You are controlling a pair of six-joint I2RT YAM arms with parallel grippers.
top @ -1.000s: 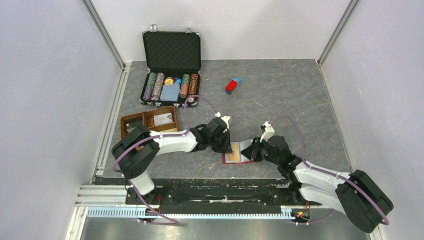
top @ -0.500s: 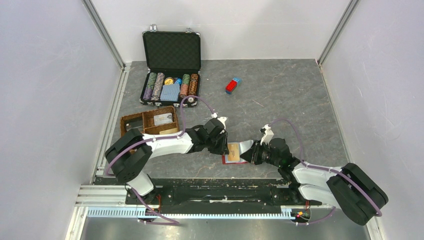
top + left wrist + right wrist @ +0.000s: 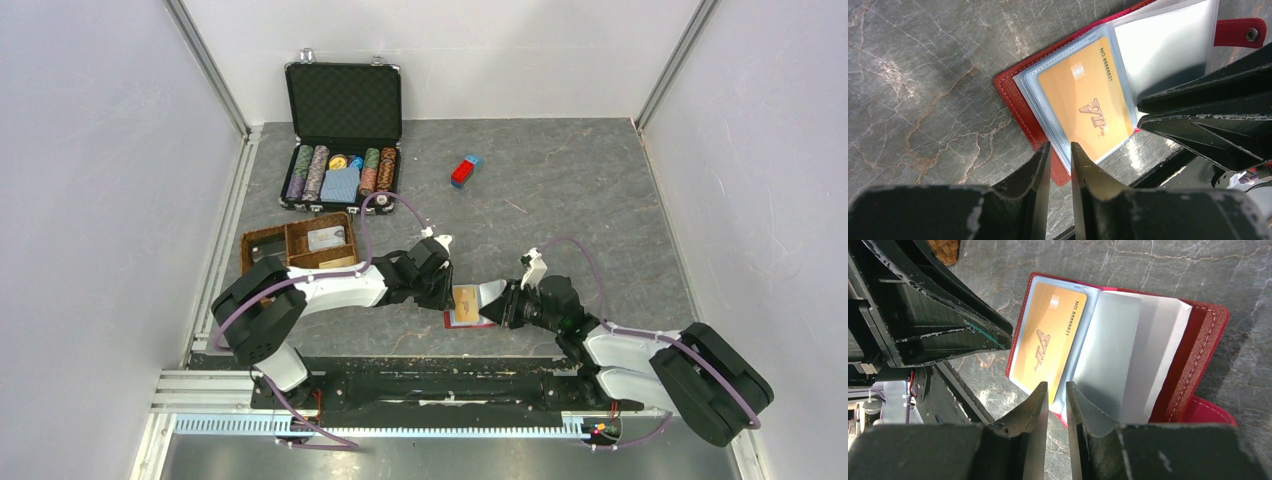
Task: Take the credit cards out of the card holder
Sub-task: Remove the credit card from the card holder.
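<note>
Red card holder (image 3: 1012, 98) lies open on the grey stone-look table (image 3: 585, 205), near its front edge, between the two arms. Gold card (image 3: 1088, 102) marked VIP sits in a clear sleeve (image 3: 1110, 347). Left gripper (image 3: 1060, 159): jaws a narrow slit apart, straddling the sleeve edge, not clamped. Right gripper (image 3: 1057, 394): the same narrow gap, astride the card's corner from the opposite side.
</note>
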